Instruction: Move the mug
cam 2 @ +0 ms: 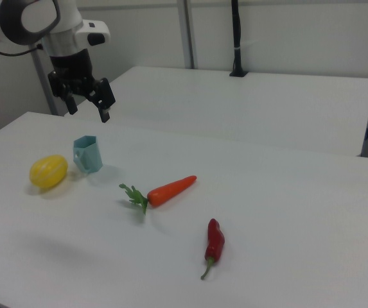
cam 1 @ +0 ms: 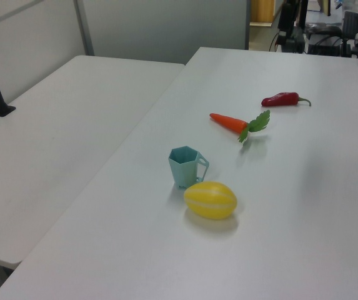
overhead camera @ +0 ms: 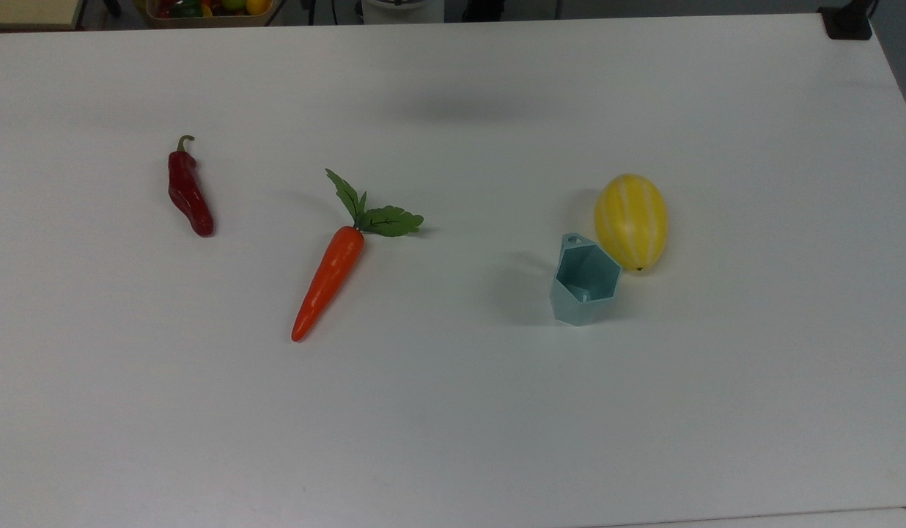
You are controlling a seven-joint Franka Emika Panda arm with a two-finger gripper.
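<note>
While gripper [cam 2: 88, 108] hangs high, well off to the side of mug [cam 2: 87, 154], fingers spread, nothing held, you watch melon [overhead camera: 632, 221]: mug [overhead camera: 583, 280] upright mid-table [overhead camera: 453, 440], just beside it. Off-centre descent likely clips rim, tips light cup, or rolls melon toward edge.

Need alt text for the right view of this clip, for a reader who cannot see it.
A robot gripper hangs open high in the air, well off to the side of a pale teal mug standing upright on a white table. A yellow melon lies at the right view's left of the mug; a carrot and a red chili pepper lie further right.
</note>
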